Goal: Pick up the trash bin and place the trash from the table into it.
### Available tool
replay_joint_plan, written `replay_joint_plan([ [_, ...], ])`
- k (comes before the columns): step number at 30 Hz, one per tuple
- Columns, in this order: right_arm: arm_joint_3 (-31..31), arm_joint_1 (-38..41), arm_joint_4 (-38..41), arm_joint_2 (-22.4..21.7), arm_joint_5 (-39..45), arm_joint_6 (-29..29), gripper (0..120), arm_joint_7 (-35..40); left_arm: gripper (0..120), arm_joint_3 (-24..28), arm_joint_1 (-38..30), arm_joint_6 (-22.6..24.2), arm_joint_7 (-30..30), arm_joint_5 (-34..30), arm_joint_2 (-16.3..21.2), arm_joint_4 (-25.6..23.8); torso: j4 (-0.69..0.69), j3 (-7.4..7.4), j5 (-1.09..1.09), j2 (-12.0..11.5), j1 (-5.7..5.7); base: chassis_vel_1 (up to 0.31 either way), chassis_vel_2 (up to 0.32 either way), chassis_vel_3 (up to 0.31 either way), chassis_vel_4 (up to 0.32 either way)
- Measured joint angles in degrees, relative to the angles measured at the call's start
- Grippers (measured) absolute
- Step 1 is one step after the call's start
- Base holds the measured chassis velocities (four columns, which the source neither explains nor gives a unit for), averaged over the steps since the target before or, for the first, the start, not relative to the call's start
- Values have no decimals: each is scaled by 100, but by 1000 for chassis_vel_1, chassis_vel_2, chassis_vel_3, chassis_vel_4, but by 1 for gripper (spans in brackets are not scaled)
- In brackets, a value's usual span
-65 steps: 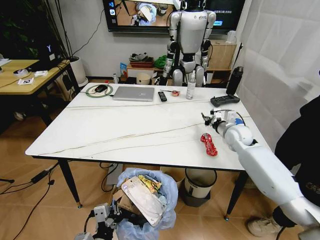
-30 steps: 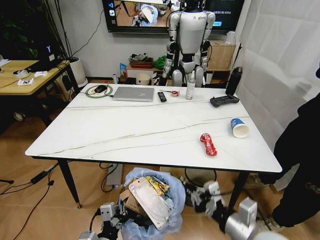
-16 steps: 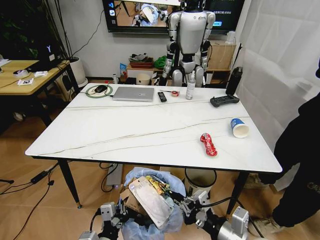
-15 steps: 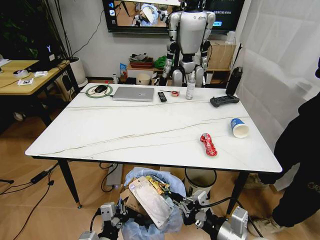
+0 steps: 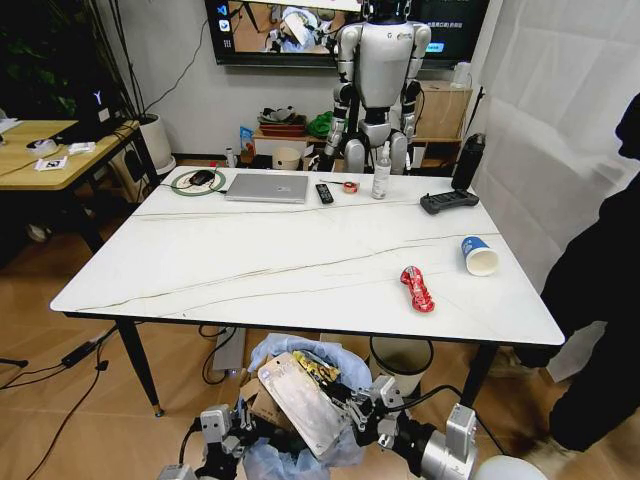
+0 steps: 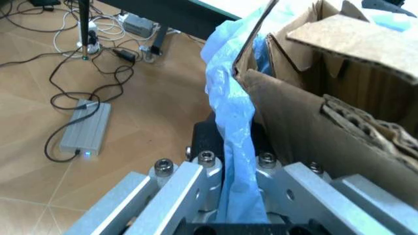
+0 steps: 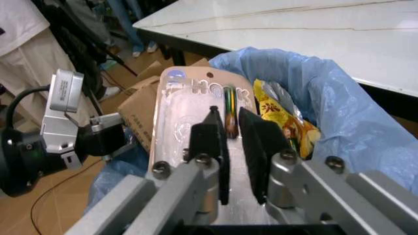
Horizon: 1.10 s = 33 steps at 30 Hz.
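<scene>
Trash bin (image 5: 300, 400) is sitting low in front of the worktop (image 5: 250, 260), below its near edge, blue bag liner puffing over the rim. It's stuffed: torn brown cardboard (image 6: 339, 93), a clear flat plastic pack (image 7: 196, 137) lying across the top, a yellow wrapper (image 7: 281, 117) tucked beside it.

Left hand (image 5: 235, 425) is at the bin's left side, fingers (image 6: 176, 183) clamping a fold of the blue liner at the rim; the liner is running straight down between them in the left wrist view.

Right hand (image 5: 365, 405) is hovering at the bin's right side, just over the contents. Its fingers (image 7: 207, 147) are nearly together with a narrow gap, sitting above the clear pack. They're probably not gripping anything, but the angle makes contact with the pack hard to judge.

Two bits of trash are lying on the worktop's right half: a red wrapper (image 5: 417, 288) near the front edge and a blue-white paper cup (image 5: 479, 255) on its side, farther right and a little back, apart from each other.
</scene>
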Motion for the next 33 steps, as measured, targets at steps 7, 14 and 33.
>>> replay_joint_plan([
  [7,83,-33,-1,6,-49,12,37,46,0,25,-23,6,0,0,-4,32,0,0,0,0,0,0,0,0,0],
  [14,485,391,174,201,157,-94,67,582,0,37,-34,7,-2,-2,-16,72,0,0,0,0,0,0,0,0,0],
  [33,1396,1576,-574,641,1112,-994,100,2094,0,5,-15,6,-7,-5,-10,44,0,0,0,0,0,0,0,0,0],
])
